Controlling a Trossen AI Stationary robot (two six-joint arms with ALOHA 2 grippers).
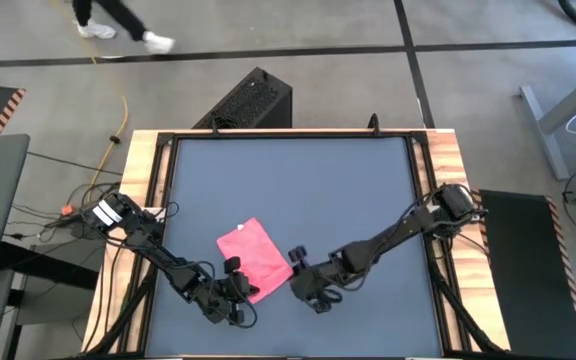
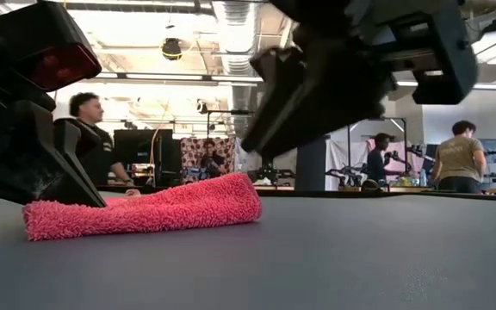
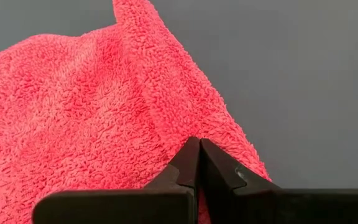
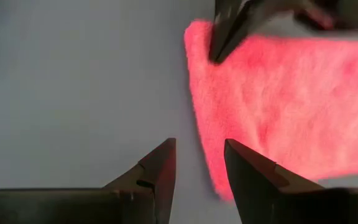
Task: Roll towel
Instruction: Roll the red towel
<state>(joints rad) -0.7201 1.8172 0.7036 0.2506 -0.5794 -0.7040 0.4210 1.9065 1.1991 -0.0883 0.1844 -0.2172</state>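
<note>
Towel [image 1: 253,259] lies flat on the bench [image 1: 288,180], near its front edge. Left tool [image 3: 199,163], fingers pressed together, pinches its edge. Right tool [image 4: 199,163] gapes empty just beside it.

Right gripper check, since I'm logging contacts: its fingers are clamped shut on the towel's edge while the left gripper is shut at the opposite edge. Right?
Not quite. The right gripper is open beside the towel, gripping nothing, as the right wrist view shows. The left gripper is shut at the opposite edge, as stated.

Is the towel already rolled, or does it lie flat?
Flat, not rolled: the towel lies as a low sheet on the table, no coil visible.
</note>
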